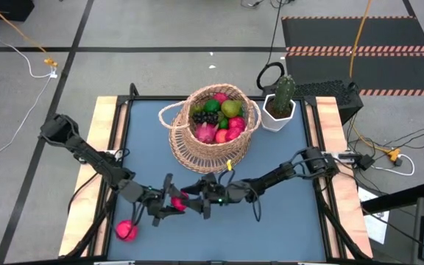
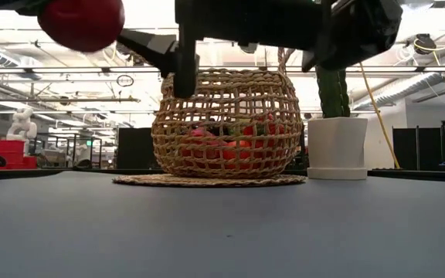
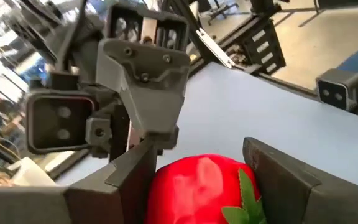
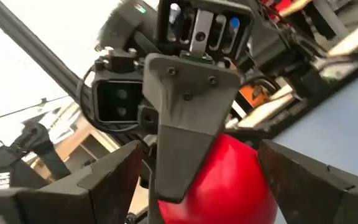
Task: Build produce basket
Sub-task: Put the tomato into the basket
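Red apple point(image 3: 205, 186) with green leaf, between left gripper point(image 3: 197, 180) fingers

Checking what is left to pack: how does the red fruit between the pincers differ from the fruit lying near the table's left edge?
The red fruit is clamped in the left pincer, raised off the table. The loose fruit lies on the table, touched by nothing. The red fruit has the open right pincer around it, while the loose fruit lies apart from both. The loose fruit looks pinker. Both are outside the basket.
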Robot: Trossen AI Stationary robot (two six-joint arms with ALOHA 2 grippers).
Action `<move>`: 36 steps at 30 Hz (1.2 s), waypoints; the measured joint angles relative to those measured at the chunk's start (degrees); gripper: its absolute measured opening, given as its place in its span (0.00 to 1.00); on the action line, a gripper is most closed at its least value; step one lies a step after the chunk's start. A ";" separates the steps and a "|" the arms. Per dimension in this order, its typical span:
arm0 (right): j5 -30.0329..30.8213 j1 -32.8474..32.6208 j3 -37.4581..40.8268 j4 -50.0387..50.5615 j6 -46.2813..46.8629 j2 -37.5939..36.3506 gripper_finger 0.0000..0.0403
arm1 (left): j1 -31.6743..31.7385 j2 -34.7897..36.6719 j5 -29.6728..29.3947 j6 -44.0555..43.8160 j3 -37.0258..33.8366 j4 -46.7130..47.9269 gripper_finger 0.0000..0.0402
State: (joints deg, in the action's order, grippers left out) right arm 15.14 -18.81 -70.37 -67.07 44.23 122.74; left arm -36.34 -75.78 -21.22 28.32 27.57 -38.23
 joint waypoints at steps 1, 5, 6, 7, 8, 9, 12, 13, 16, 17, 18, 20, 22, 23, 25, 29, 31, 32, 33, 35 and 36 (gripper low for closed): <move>-0.01 0.10 -0.20 1.05 0.91 0.00 0.78 | 0.03 -0.05 0.21 -0.55 -0.02 0.30 0.58; 0.08 -0.31 -1.33 5.33 4.68 0.00 0.77 | 0.01 -0.03 0.47 -1.06 -0.07 0.17 0.58; 0.11 -0.55 -1.38 6.12 4.56 0.00 0.77 | 0.03 -0.05 0.58 -0.99 -0.07 0.21 0.59; 0.38 -0.73 -1.38 6.78 4.28 0.00 0.77 | 0.05 -0.05 0.66 -0.79 -0.07 0.22 0.60; 0.70 -0.89 -1.38 7.28 4.17 0.00 0.77 | 0.14 -0.05 0.67 -0.46 -0.07 0.14 0.60; 1.03 -0.98 -1.38 7.45 4.41 0.00 0.77 | 0.30 -0.05 0.71 -0.34 -0.07 0.00 0.61; 2.02 -1.44 -1.35 7.54 5.56 0.00 0.77 | 0.96 -0.03 0.73 -1.13 -0.07 -0.30 0.61; 2.52 -1.66 -1.35 7.54 5.82 0.00 0.77 | 1.10 -0.03 0.71 -1.67 -0.07 -0.42 0.61; 3.79 -2.21 -1.35 7.52 5.75 0.00 0.77 | 1.19 -0.03 0.90 -1.44 -0.07 -0.53 0.59; 3.81 -2.25 -1.35 7.52 5.73 0.00 0.77 | 1.22 -0.03 0.99 -1.09 -0.07 -0.69 0.58; 3.68 -2.25 -1.34 7.57 5.71 0.00 0.77 | 1.25 -0.03 1.02 -0.83 -0.07 -0.87 0.58; 3.67 -2.39 -1.31 7.80 5.67 0.00 0.75 | 1.35 -0.01 1.02 -0.81 -0.07 -0.93 0.56; 3.83 -2.50 -1.31 8.44 5.53 0.00 0.73 | 1.45 -0.01 1.02 -0.77 -0.07 -0.82 0.55; 3.91 -2.52 -1.31 8.88 5.36 0.00 0.71 | 1.45 -0.01 0.99 -0.78 -0.07 -0.62 0.55; 3.89 -2.62 -1.31 9.87 5.12 0.00 0.68 | 1.48 -0.02 0.91 -1.13 -0.07 -0.15 0.55; 4.43 -3.48 -1.34 10.51 4.51 0.00 0.63 | 1.56 -0.03 1.56 -1.71 -0.07 0.32 0.57; 5.63 -3.91 -1.35 10.65 4.01 0.00 0.63 | 1.70 -0.03 1.64 -1.58 -0.07 0.54 0.57; 6.29 -4.04 -1.35 10.73 3.63 0.00 0.63 | 1.80 -0.03 1.75 -1.49 -0.08 0.68 0.57; 6.83 -4.14 -1.35 10.79 3.31 0.00 0.62 | 1.89 -0.03 1.76 -1.54 -0.07 0.80 0.57; 8.06 -4.32 -1.35 11.74 3.15 0.00 0.62 | 1.97 -0.03 1.71 -2.98 -0.07 1.10 0.57; 8.60 -4.40 -1.35 12.49 2.83 0.00 0.62 | 1.84 -0.03 1.75 -4.04 -0.07 1.38 0.57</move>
State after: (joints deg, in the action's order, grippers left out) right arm 23.74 -23.20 -71.72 -54.58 47.06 122.74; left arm -34.50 -75.81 -19.47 24.29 27.51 -36.86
